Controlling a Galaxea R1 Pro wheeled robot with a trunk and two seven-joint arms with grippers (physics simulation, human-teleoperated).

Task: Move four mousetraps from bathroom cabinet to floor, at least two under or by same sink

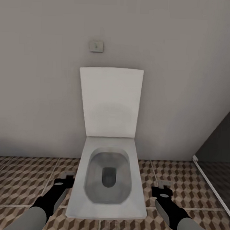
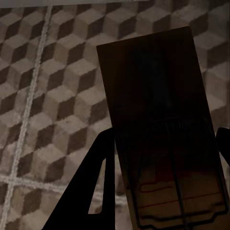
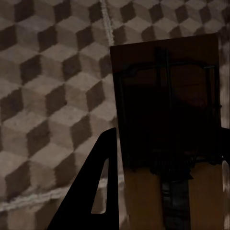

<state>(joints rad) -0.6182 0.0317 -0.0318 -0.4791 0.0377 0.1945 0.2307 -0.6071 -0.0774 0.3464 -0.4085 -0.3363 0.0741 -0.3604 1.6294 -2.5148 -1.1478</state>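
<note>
While the head camera faces a white toilet (image 1: 107,181) with its lid (image 1: 110,101) raised against the grey wall (image 1: 35,91), two arms reach down either side of the bowl. Count: two mousetraps visible, one per gripper. Left gripper (image 2: 158,182) is clamped on one mousetrap (image 2: 158,120), wire parts toward the camera end of the board. Right gripper (image 3: 163,187) is clamped on second mousetrap (image 3: 167,110), wire bail toward the far end. Both boards hang above the bathroom floor (image 1: 22,178), cube-pattern tiles with pale grout; not touching it as far as I can tell. In head view left gripper (image 1: 66,177) sits at 9 o'clock of the bowl, right gripper (image 1: 162,187) at 3 o'clock; traps too small to make out there. One small square wall plate (image 1: 96,46) at 12 o'clock above the lid. One dark grey shower area (image 1: 220,159) with white edge strip at 3 o'clock.
</note>
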